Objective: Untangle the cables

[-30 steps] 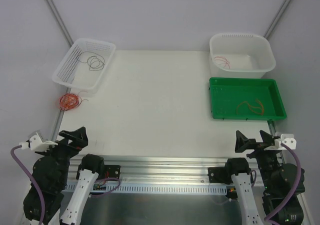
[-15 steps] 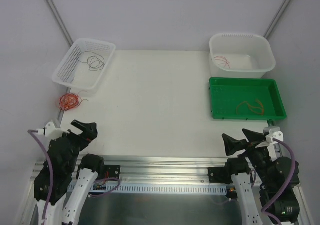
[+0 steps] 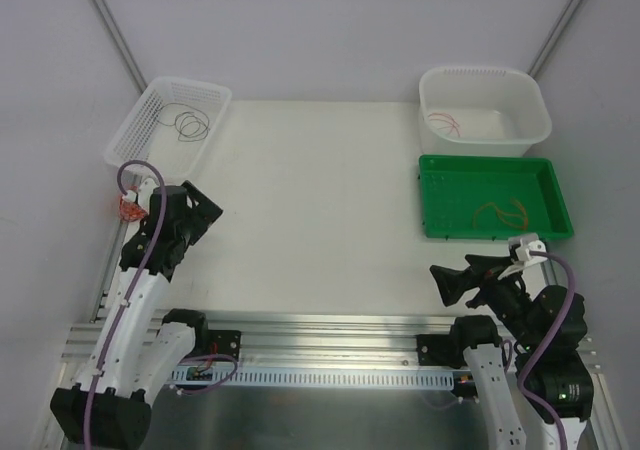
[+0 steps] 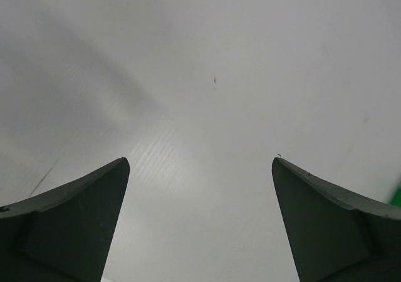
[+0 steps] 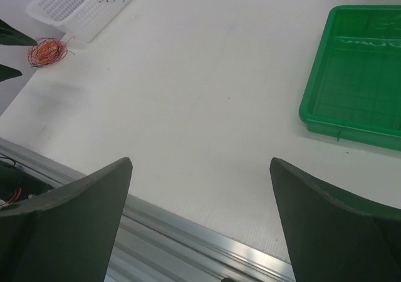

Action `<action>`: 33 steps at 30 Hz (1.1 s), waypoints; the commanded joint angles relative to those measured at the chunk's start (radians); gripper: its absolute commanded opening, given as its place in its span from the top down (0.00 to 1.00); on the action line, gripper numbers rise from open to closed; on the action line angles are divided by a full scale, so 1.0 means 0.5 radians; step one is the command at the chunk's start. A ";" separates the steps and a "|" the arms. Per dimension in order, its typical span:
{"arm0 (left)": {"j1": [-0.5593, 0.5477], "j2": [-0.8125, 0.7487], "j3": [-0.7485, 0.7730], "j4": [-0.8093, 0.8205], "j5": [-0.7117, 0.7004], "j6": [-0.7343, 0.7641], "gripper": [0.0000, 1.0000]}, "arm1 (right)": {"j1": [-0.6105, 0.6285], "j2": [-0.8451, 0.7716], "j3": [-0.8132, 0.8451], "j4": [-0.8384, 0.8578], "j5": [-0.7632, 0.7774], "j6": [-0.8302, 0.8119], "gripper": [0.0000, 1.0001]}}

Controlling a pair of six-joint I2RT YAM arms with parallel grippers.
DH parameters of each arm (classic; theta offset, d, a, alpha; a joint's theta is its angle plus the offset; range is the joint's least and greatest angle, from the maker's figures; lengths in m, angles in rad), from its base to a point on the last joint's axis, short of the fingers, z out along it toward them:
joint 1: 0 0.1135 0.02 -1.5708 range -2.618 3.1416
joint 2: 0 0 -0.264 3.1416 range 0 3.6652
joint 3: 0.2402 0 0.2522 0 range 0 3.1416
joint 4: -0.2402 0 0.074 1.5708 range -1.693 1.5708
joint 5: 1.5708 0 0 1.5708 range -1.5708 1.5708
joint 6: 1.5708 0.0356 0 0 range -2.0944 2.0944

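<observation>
My left gripper and right gripper gape empty; thin dark wires sit sorted, tangled red-orange wire ball untouched.

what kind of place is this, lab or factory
Most likely a robotics lab test cell: a left arm and right arm bolted to an aluminium rail at the edge of a white table, plain white walls around, and a white basket, white tub and green tray holding thin wires.

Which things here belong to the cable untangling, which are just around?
Job: tangled cable bundle; dark wires in white basket; red wires in white tub; orange wires in green tray.
Not job: purple arm hoses; aluminium rail.
</observation>
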 commanded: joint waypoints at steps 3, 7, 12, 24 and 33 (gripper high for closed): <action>0.517 0.270 0.075 0.416 0.176 -0.129 0.01 | 0.034 -0.045 -0.080 0.066 -0.025 0.082 0.03; 0.732 0.472 -0.001 0.639 -0.018 -0.270 0.01 | 0.077 -0.067 -0.163 0.102 -0.007 0.116 0.03; 1.042 0.785 -0.094 0.894 0.006 -0.454 0.01 | 0.126 -0.088 -0.218 0.103 0.052 0.110 0.03; 1.331 1.604 0.142 1.229 0.090 -0.433 0.02 | 0.185 -0.140 -0.319 0.198 -0.178 -0.031 0.03; 1.389 1.936 0.320 1.269 0.133 -0.501 0.06 | 0.188 -0.162 -0.350 0.231 -0.289 -0.059 0.03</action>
